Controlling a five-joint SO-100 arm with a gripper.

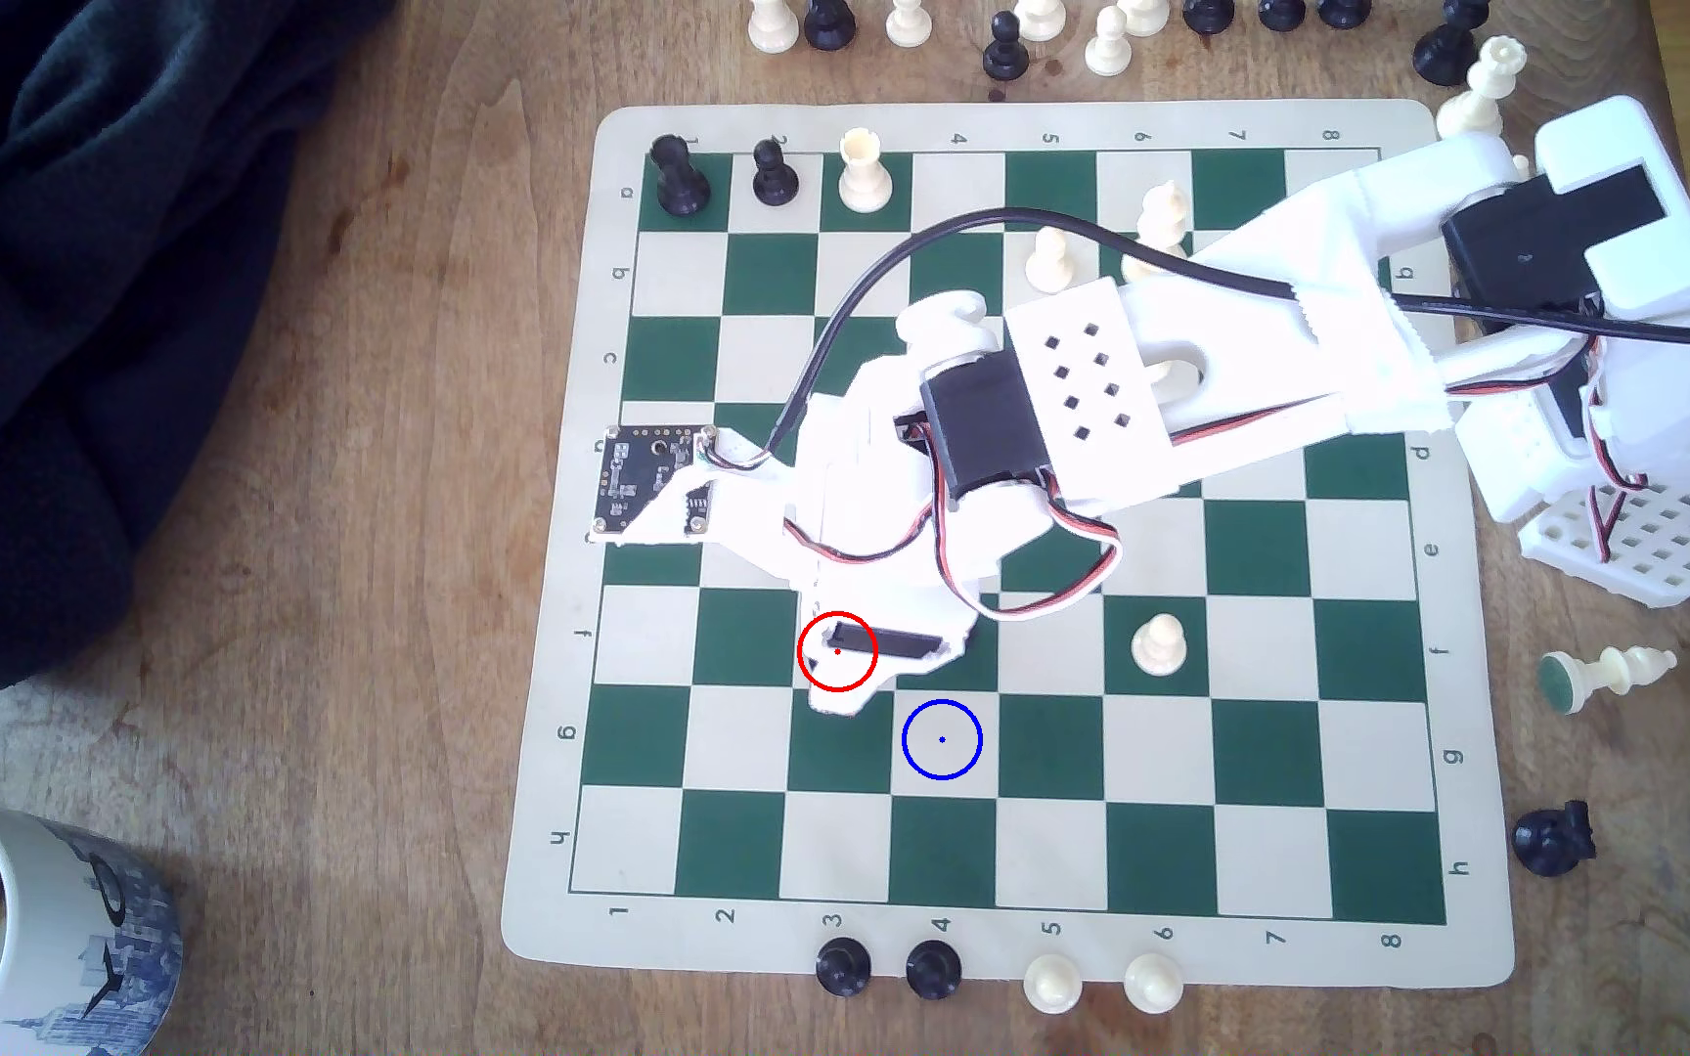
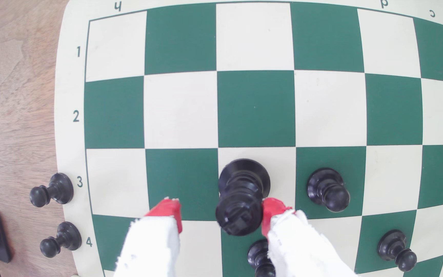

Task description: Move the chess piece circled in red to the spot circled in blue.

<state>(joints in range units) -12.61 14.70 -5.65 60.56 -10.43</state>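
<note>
The chess piece circled in red is a tall glossy black piece with a wide round base, standing upright on a cream square in the wrist view. My gripper is open around its top. One red-tipped finger touches its side, and the other finger stands apart over the green square beside it. In the exterior view my gripper covers the red ring and hides the piece. The spot circled in blue is a bare cream square, one square diagonally nearer the board's front edge and toward the exterior view's right.
Black pawns stand close around the piece. Two more pawns sit off the board's edge. A white pawn stands right of the gripper in the exterior view. A mug is at front left and a dark cloth at left.
</note>
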